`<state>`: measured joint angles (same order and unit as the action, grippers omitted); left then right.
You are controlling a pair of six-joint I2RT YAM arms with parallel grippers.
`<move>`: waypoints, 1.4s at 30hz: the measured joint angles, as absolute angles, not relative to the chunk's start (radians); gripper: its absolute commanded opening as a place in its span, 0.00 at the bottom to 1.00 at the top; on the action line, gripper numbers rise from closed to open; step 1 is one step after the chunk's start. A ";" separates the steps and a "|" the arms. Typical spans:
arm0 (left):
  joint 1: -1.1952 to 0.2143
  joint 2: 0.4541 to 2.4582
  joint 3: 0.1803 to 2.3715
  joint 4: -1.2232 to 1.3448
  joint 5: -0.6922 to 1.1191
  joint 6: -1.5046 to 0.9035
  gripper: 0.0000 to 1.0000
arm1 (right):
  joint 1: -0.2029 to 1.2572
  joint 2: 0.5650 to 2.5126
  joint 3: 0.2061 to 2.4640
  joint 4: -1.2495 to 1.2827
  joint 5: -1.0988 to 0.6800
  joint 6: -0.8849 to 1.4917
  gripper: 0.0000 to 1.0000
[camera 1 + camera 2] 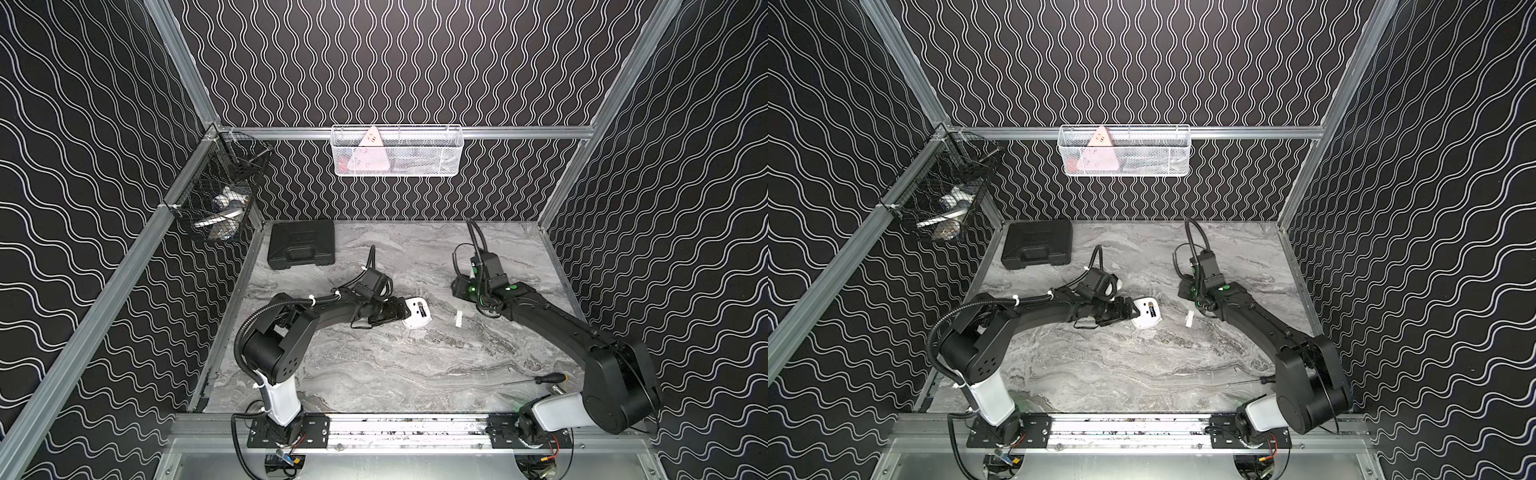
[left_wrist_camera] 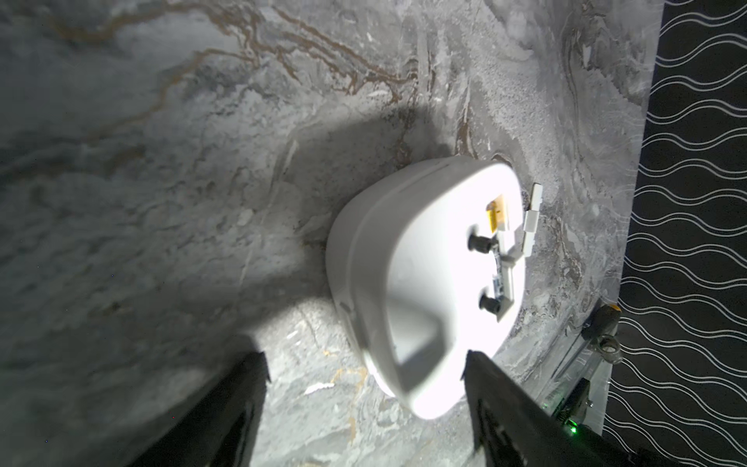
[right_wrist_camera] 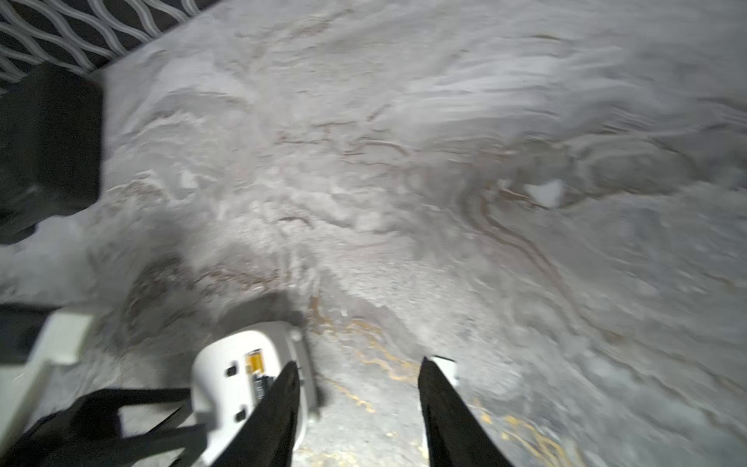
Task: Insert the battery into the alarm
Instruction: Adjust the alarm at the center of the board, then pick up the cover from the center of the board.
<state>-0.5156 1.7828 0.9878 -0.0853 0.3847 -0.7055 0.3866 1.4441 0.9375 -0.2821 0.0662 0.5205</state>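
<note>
Left wrist view: the left gripper (image 2: 364, 360) has matte black fingers (image 2: 238, 408) spread wide, gripping nothing. Their bases are cut off by the frame edge.
Alarm: the alarm (image 2: 412, 283) is smooth white plastic, a rounded square, lying back up on the table (image 2: 161, 202) with its near end between those fingers. Whether a fingertip touches its edge is unclear.
Battery: the battery (image 2: 496, 214) sits in the slot in the alarm's back. Its gold end shows, and the slot wall hides most of the rest.
Cover: a small flat white cover (image 2: 532, 214) lies just beside the alarm.
Right wrist view: blurred. The right gripper (image 3: 359, 362) has parted jaws with bare table between them, so it holds nothing.
Table surface: grey marbled, with brown veins.
Far end: a black moulded case (image 1: 301, 243) lies by the back wall, and a white mesh basket (image 1: 415, 166) hangs above it.
</note>
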 measured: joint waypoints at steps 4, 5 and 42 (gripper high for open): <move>-0.516 1.727 0.988 -0.099 0.364 -0.706 0.97 | 0.371 1.494 0.948 -0.356 0.002 0.542 0.29; -0.516 1.714 0.987 -0.102 0.359 -0.706 0.99 | 0.370 1.520 0.958 -0.368 -0.023 0.543 0.27; -0.443 1.549 0.869 -0.149 0.311 -0.670 0.99 | 0.482 1.608 0.997 -0.401 0.020 0.613 0.33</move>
<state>-0.4431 1.5494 0.8688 -0.1490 0.3115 -0.6697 0.4820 1.6085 0.9966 -0.4007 0.0204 0.6132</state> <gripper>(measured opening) 0.986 0.352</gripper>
